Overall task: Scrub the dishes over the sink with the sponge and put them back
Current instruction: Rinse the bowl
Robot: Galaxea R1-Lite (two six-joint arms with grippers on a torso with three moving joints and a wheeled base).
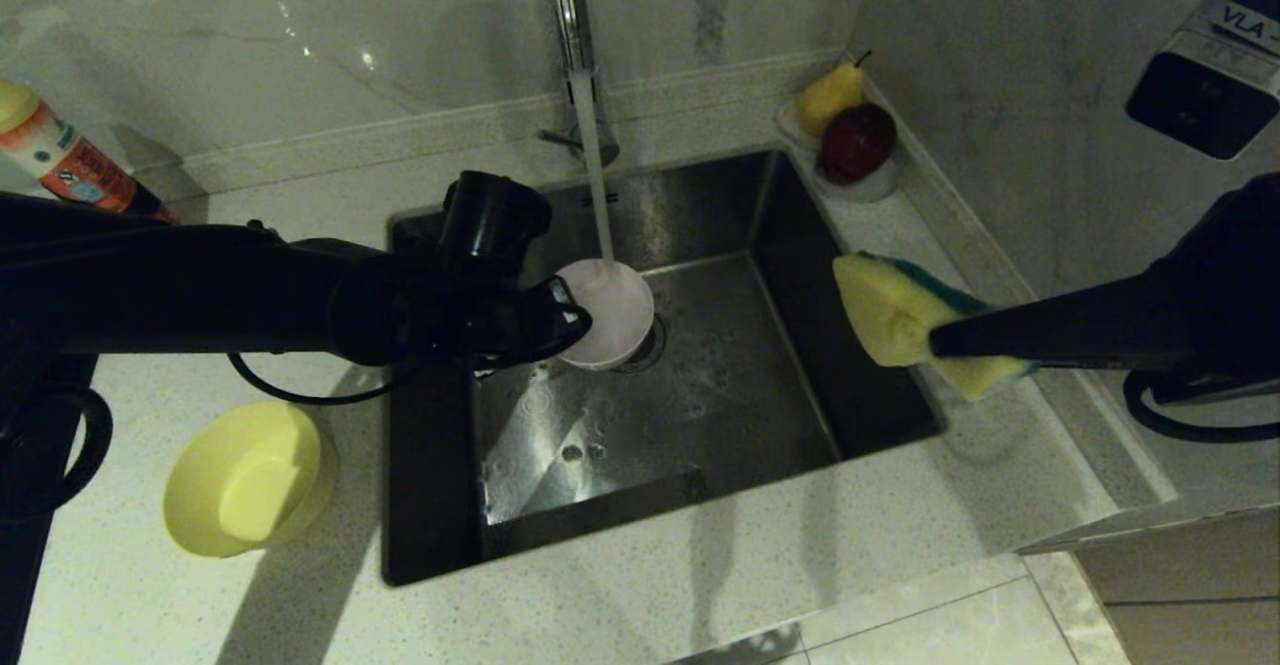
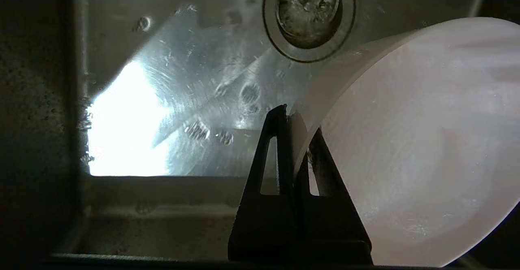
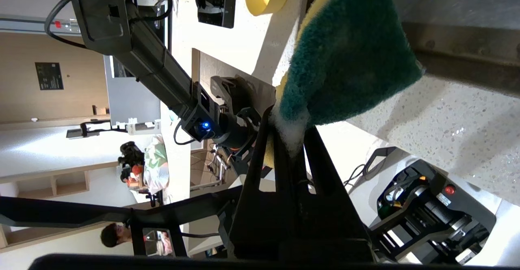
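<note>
My left gripper (image 1: 570, 320) is shut on the rim of the pale pink bowl (image 1: 607, 307), holding it tilted over the sink (image 1: 700, 385) under the running tap water. In the left wrist view the bowl (image 2: 414, 140) fills the side by the fingertips (image 2: 280, 115), with the drain strainer (image 2: 308, 12) beyond. My right gripper (image 1: 935, 345) is shut on the sponge (image 1: 895, 315), yellow foam towards the sink, held above the sink's right rim. Its green scouring face (image 3: 349, 55) shows in the right wrist view. A yellow bowl (image 1: 250, 480) lies on the counter left of the sink.
The tap (image 1: 570, 35) stands behind the sink, its water stream falling onto the pink bowl. A white dish with a pear (image 1: 828, 95) and an apple (image 1: 857, 141) sits at the back right corner. A bottle (image 1: 60, 160) stands at the far left.
</note>
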